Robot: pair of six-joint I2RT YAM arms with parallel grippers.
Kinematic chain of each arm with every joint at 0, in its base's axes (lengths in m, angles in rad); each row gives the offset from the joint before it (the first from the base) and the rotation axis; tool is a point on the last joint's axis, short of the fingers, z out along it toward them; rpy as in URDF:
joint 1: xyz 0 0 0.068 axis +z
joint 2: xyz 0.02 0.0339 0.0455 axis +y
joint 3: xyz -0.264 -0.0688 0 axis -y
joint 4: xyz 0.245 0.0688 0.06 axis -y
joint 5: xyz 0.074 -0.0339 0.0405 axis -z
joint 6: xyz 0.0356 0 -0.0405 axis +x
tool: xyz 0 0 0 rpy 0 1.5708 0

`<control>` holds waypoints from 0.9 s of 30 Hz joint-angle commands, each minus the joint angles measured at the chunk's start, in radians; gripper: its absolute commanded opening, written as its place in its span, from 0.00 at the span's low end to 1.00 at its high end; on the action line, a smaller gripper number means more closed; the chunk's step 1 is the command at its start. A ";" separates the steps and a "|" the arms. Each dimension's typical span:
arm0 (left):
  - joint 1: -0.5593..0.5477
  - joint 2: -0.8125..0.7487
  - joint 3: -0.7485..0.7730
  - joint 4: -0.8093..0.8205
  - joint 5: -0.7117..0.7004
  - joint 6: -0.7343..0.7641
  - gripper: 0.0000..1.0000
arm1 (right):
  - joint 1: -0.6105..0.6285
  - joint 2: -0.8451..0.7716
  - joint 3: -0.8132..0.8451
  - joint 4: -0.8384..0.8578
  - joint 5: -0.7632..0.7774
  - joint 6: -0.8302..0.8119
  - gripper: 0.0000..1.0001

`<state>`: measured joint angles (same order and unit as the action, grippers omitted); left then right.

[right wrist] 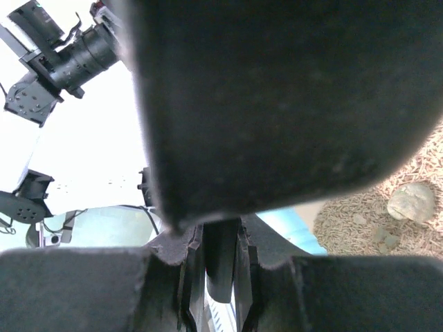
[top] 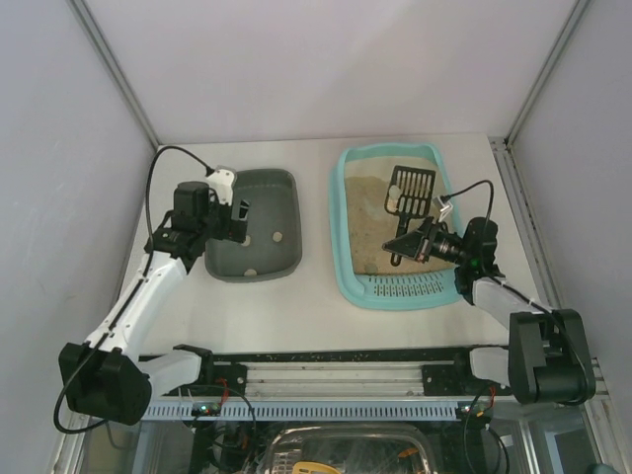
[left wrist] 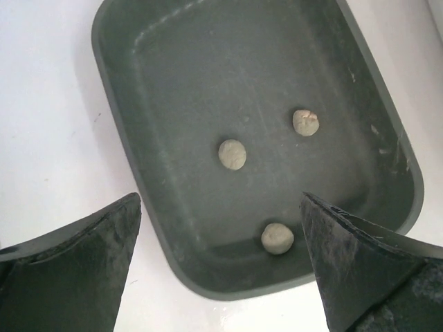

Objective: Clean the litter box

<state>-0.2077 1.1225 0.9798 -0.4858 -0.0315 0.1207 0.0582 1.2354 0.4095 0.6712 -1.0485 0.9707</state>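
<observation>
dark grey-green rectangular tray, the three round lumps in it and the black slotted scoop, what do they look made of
Dark grey-green rectangular tray: likely moulded plastic, matte, with rounded corners and pale scuffs. Three round beige lumps: probably clay or clumped litter, dull and grainy. Black slotted scoop: seemingly rigid plastic, thin moulded slats.

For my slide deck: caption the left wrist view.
Open left tool above a dark grey-green rectangular plastic tray holding three small round tan clumps.

No writing, label, brand or number can be read in any view. The litter box (top: 407, 287) and the dark tray (top: 262, 202) beside it look unmarked.
</observation>
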 commanded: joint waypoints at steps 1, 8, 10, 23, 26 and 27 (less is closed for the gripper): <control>-0.019 0.024 -0.062 0.226 0.018 -0.103 1.00 | -0.085 0.017 0.012 0.110 -0.031 0.091 0.00; -0.035 -0.021 -0.037 0.133 -0.026 -0.040 1.00 | 0.074 0.103 0.200 -0.219 -0.084 -0.108 0.00; -0.034 -0.034 -0.028 0.099 -0.041 -0.004 1.00 | 0.063 0.098 0.171 -0.155 -0.063 -0.064 0.00; -0.118 0.075 0.107 0.066 -0.096 -0.009 1.00 | 0.008 -0.017 0.074 -0.079 -0.104 0.063 0.00; -0.172 0.043 0.076 0.053 -0.078 0.027 1.00 | -0.039 -0.009 0.050 0.038 -0.108 0.183 0.00; -0.186 0.030 0.061 0.050 -0.080 0.037 1.00 | -0.049 0.008 0.047 0.076 -0.111 0.220 0.00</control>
<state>-0.3378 1.2079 1.0145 -0.4355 -0.1062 0.1024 0.0456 1.2488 0.4458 0.5873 -1.1393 1.0710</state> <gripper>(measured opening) 0.996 0.142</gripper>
